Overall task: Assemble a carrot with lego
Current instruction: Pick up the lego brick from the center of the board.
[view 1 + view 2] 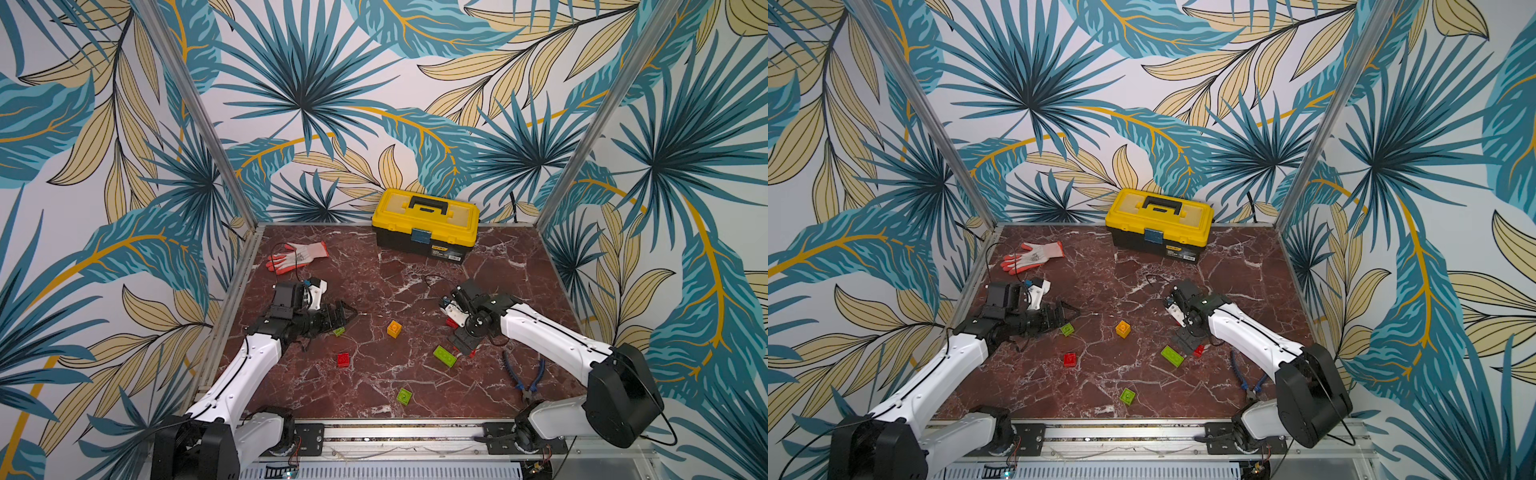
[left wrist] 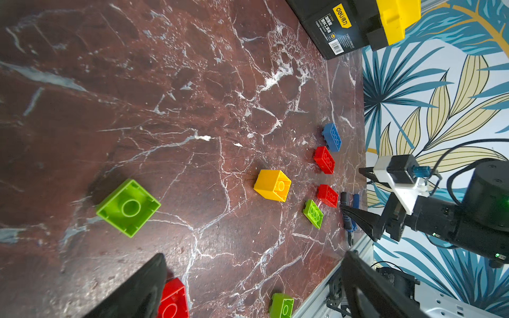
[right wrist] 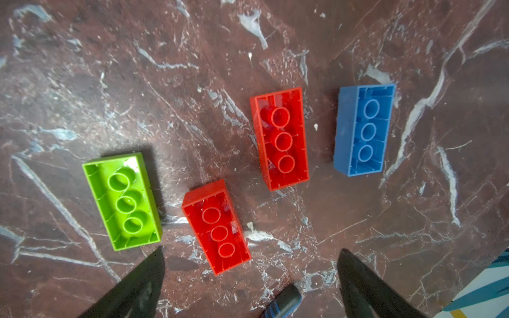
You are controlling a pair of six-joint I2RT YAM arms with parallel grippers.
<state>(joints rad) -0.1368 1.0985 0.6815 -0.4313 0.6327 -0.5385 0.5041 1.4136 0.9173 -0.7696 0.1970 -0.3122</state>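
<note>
Back wall: toolbox [image 1: 1158, 226], lid down, against it.
Far left corner: glove [image 1: 1034, 255], lying flat.
Left gripper [image 1: 1068, 316]: raised over the table [image 1: 1142, 286], a green brick [image 1: 1067, 329] just beside its tips.
Middle: yellow brick [image 1: 1122, 328]; red brick [image 1: 1070, 359] nearer the front.
Right gripper [image 1: 1185, 343]: pointing down, tips just beside a long green brick [image 1: 1172, 356] and two long red bricks [image 1: 1199, 350].
Front: green square [image 1: 1127, 396], well apart from the rest.
Right edge: pliers [image 1: 1248, 376], blue handles.

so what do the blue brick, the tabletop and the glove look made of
Blue brick: glossy moulded plastic, hollow ribbed underside. Tabletop: marble-look, red-brown with white veins, possibly printed laminate. Glove: white knit fabric, orange fingertips probably rubber-coated.
</note>
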